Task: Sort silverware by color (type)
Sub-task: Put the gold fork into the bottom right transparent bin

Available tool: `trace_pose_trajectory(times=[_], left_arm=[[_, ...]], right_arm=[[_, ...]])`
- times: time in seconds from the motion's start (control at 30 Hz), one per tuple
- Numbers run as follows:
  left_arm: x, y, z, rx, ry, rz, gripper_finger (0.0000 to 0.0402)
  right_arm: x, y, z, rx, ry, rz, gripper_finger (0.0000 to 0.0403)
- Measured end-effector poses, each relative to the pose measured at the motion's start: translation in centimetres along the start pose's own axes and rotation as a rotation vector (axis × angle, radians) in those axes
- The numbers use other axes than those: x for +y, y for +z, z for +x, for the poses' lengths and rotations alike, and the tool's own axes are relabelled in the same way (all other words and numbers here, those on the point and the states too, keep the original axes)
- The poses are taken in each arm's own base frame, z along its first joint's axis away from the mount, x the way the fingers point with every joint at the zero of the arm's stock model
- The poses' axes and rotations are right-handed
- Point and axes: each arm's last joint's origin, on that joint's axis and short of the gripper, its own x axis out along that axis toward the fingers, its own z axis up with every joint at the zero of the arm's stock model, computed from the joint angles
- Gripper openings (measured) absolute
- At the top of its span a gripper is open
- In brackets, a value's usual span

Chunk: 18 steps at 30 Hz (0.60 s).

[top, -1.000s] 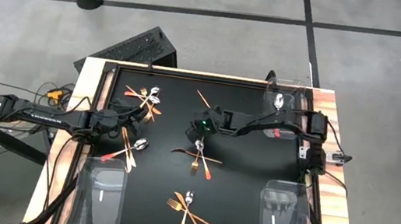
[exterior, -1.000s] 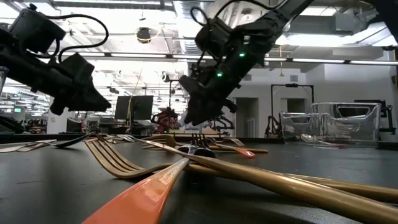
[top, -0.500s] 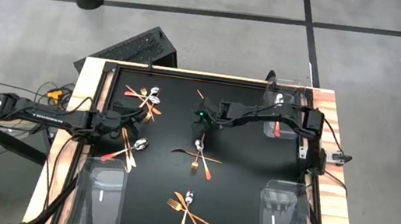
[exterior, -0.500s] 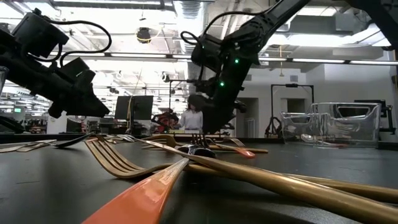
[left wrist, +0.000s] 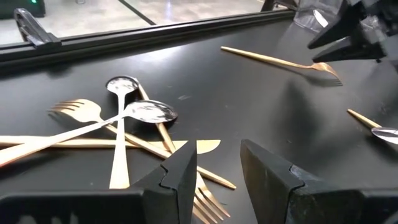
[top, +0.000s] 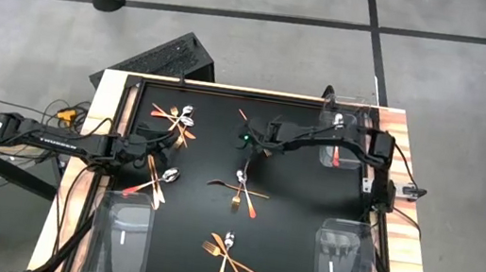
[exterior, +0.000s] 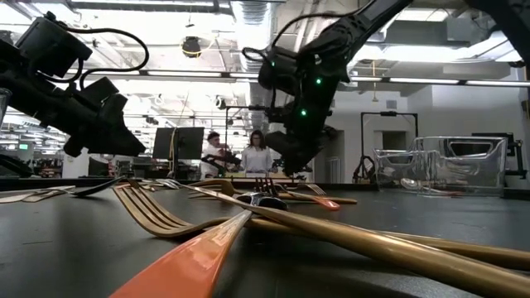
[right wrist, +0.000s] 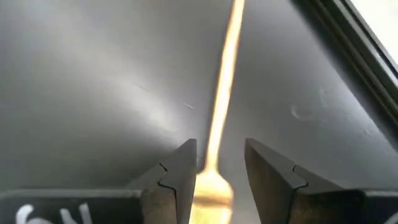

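Observation:
The silverware lies in clusters on the black table. A lone copper fork (top: 246,119) lies flat at the far middle. My right gripper (top: 246,137) hovers open over it, pointing steeply down. In the right wrist view the fork (right wrist: 224,81) runs away from between my two fingers, and I see no touch. My left gripper (top: 168,147) waits open at the left, just above a heap of copper and silver spoons and forks (left wrist: 124,118).
More mixed heaps lie at the far left (top: 179,117), the left (top: 157,176), the middle (top: 241,189) and the near middle (top: 226,253). Clear bins stand at the near left (top: 119,238), near right (top: 343,269) and far right (top: 343,136). People stand in the room behind.
My right gripper has gone from above the middle heap toward the table's far edge, to the lone copper fork. It has tipped from a slant to pointing more steeply down. Its fingers have stayed open.

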Motion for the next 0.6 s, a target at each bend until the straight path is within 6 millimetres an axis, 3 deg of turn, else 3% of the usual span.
trace_pose_trajectory(times=[0.23, 0.6], left_arm=[[0.0, 0.0, 0.0, -0.006, 0.011, -0.003, 0.0112], [0.0, 0.0, 0.0, -0.007, 0.012, -0.002, 0.0112]], right_arm=[[-1.9, 0.1, 1.5, 0.082, 0.073, 0.06, 0.0156], [-2.2, 0.2, 1.7, 0.111, 0.169, 0.056, 0.0156]])
